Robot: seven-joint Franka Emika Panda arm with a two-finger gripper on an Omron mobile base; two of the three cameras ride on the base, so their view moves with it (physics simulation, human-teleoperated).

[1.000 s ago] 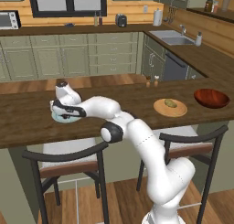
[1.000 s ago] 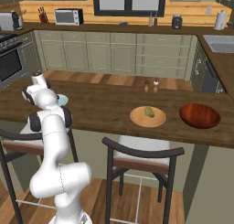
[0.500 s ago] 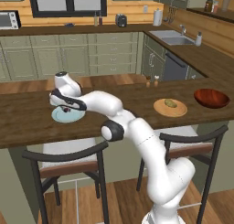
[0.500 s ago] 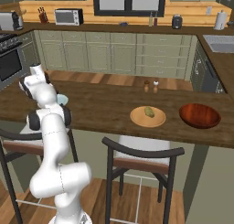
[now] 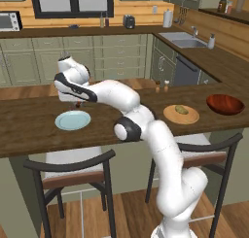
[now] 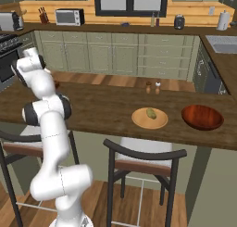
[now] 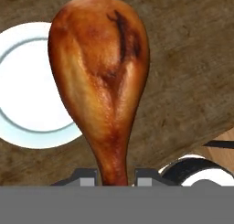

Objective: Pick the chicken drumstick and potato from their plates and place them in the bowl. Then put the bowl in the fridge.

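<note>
You've got the small orange-brown roasted chicken drumstick (image 7: 103, 77) pinched by its thin bone end, jaws closed tight on it, and it hangs in the air above the dark wooden surface (image 5: 29, 130). The flat light blue round plate (image 5: 73, 120) sits bare just below the gripper (image 5: 78, 105). Well off to the right, the pale yellowish potato (image 5: 181, 109) rests on the tan wood-coloured plate (image 5: 170, 116), with the glossy reddish-brown bowl (image 5: 225, 104) just beside it.
</note>
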